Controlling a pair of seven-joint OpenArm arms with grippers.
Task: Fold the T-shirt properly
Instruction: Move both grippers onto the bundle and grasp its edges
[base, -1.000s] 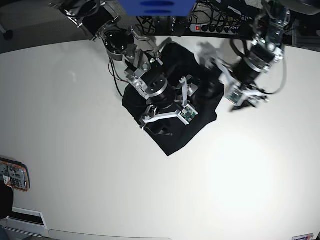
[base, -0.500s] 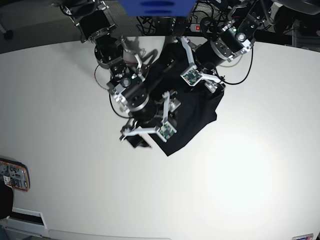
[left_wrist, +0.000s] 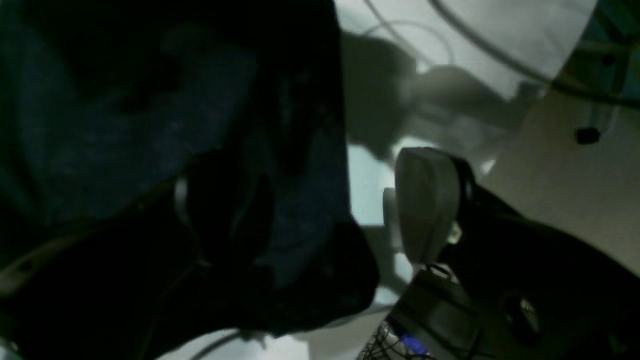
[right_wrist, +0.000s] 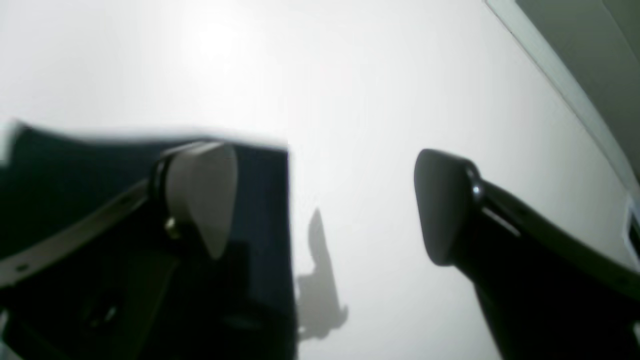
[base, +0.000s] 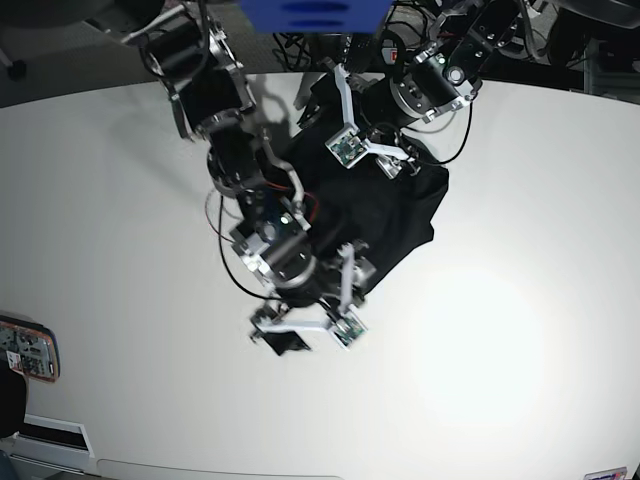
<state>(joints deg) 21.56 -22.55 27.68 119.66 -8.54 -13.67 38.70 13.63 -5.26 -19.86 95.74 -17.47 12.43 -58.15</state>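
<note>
The black T-shirt (base: 395, 215) lies bunched up at the back middle of the white table (base: 500, 330). My right gripper (base: 312, 305) hovers at the shirt's front-left edge, open. In the right wrist view its left finger pad (right_wrist: 200, 190) is over the T-shirt (right_wrist: 262, 210), its right one over bare table, and the right gripper (right_wrist: 320, 200) holds nothing. My left gripper (base: 375, 125) is over the shirt's back part. In the left wrist view the left finger of the left gripper (left_wrist: 305, 205) is over the T-shirt. The right pad (left_wrist: 425, 205) stands apart from the cloth, so the gripper is open.
A power strip (base: 420, 55) with black cables lies behind the shirt at the table's back edge. A blue object (base: 315, 12) sits at the top middle. A red-rimmed device (base: 25, 350) lies at the table's left edge.
My right arm swung forward off the shirt's middle to its front-left edge. My left arm came in from the right to over the shirt's back part. Both grippers stayed wide.
</note>
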